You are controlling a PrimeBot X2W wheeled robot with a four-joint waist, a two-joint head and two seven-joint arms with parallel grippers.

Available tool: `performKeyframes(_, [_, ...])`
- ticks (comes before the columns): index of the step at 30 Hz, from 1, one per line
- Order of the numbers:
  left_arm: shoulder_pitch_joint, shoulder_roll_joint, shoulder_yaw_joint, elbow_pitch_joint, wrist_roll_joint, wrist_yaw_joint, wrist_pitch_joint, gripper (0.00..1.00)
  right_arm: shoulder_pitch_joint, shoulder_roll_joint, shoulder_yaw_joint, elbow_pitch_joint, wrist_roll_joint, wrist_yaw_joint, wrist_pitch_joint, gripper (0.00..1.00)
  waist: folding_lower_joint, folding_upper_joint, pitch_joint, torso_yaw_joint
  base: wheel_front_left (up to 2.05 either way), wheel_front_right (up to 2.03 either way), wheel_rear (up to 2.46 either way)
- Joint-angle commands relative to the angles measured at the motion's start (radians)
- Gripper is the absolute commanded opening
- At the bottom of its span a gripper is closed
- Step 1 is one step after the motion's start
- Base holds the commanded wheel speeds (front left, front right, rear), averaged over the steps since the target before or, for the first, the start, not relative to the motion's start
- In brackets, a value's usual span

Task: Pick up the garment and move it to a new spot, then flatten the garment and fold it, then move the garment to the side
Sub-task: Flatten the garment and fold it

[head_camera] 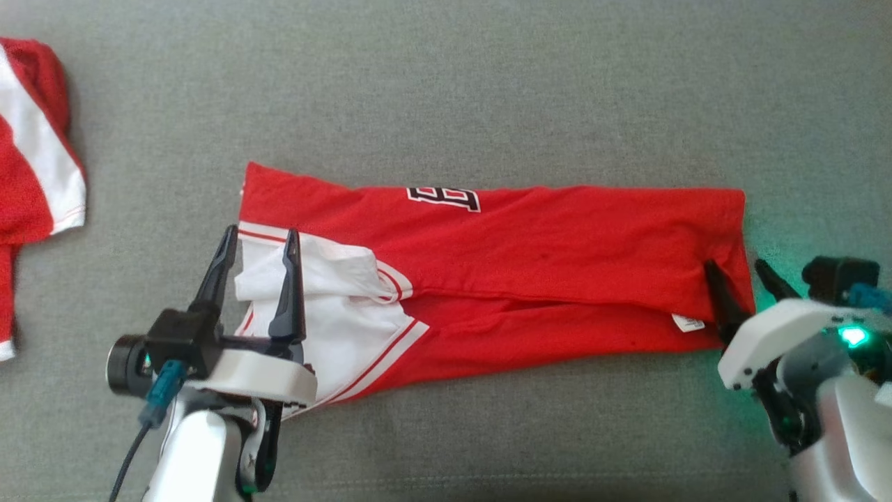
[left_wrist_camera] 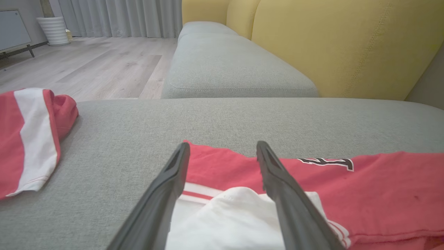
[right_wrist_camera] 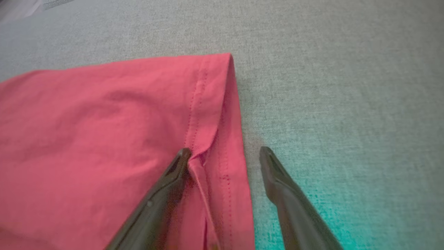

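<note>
On the grey sofa seat (head_camera: 488, 84), a second red-and-white garment (head_camera: 35, 153) lies at nine o'clock of the red garment (head_camera: 543, 244). The left pincer (head_camera: 260, 231) and right pincer (head_camera: 733, 263) stand apart, with a yellow backrest (left_wrist_camera: 347, 45) beyond.

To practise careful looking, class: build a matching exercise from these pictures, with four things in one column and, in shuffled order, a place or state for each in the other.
Column one
1. left gripper
2. right gripper
3. folded red garment
4. second red-and-white garment

Column two
A. at the head view's left edge
B. open, fingers over the garment's white part
C. stretched lengthwise across the grey cushion
D. open, one finger on red cloth, the other over bare cushion

Pairs: 1-B, 2-D, 3-C, 4-A
</note>
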Motion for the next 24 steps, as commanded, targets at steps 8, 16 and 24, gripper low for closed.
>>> performKeyframes(8, [-0.054,0.004,0.035,-0.013,-0.006,-0.004,-0.013,1.00,-0.009,0.009,0.023,-0.071,0.034,0.007,0.169,0.00,-0.0001,0.0000,0.022,-0.007,0.00,0.00,0.00])
performKeyframes(16, [-0.050,0.009,0.048,-0.019,-0.009,-0.002,-0.013,1.00,0.002,0.006,-0.020,-0.155,0.021,0.007,0.144,0.00,-0.0001,0.0000,0.011,-0.018,0.00,0.00,0.00])
performKeyframes(24, [-0.035,0.006,0.048,-0.020,-0.014,-0.003,-0.014,1.00,-0.011,-0.034,-0.155,-0.170,-0.005,0.007,0.085,0.00,-0.0001,0.0000,-0.014,-0.032,0.00,0.00,0.00])
